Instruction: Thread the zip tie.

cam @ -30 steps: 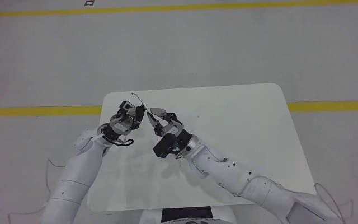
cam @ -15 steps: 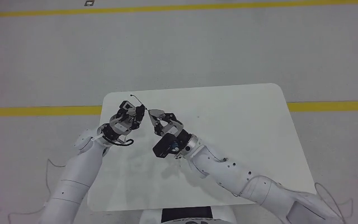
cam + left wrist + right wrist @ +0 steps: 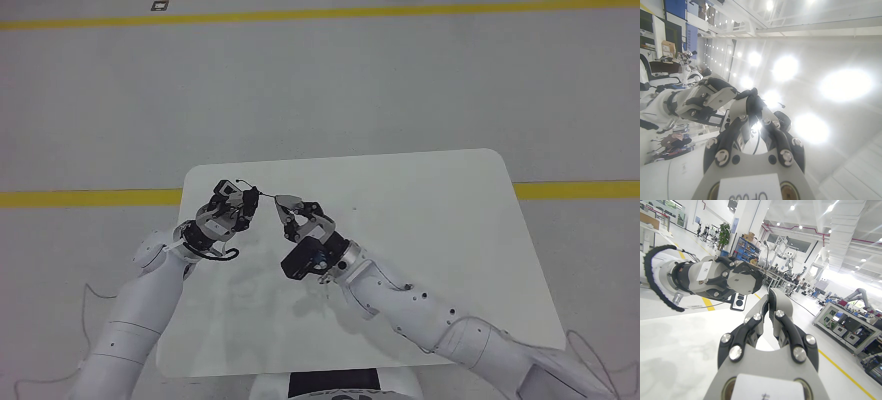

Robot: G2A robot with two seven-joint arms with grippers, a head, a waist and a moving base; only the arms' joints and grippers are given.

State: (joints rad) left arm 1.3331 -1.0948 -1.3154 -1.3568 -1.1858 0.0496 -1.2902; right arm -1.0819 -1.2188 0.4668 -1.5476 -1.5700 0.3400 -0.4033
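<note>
The right gripper (image 3: 281, 203) has drawn a little away from the left gripper (image 3: 250, 198), toward the right edge of the table (image 3: 450, 200). The zip tie (image 3: 262, 190) now lies flatter, its free end lower.

- Table (image 3: 450, 200): plain white top.
- Floor (image 3: 300, 90): light grey, crossed by yellow lines (image 3: 90, 198).
- Zip tie (image 3: 767, 262): black.
- Left gripper (image 3: 759, 280): light grey finger shells, black pads, black links, silver screws, and a white label with a black mark.
- Right gripper (image 3: 768, 298): light grey finger shells, black pads with grey ribs, black links, silver screws, and a white label.
- Left arm (image 3: 140, 300): white shell, with black and silver rings at the wrist.
- Right arm (image 3: 430, 320): white shell, black wrist block.
- Cable (image 3: 651, 275): black, with a rough woven texture.
- Shelving (image 3: 748, 250): blue frame holding brown boxes.
- Plant (image 3: 724, 234): green leaves, blue pot.
- Ceiling pipe (image 3: 787, 227): red.
</note>
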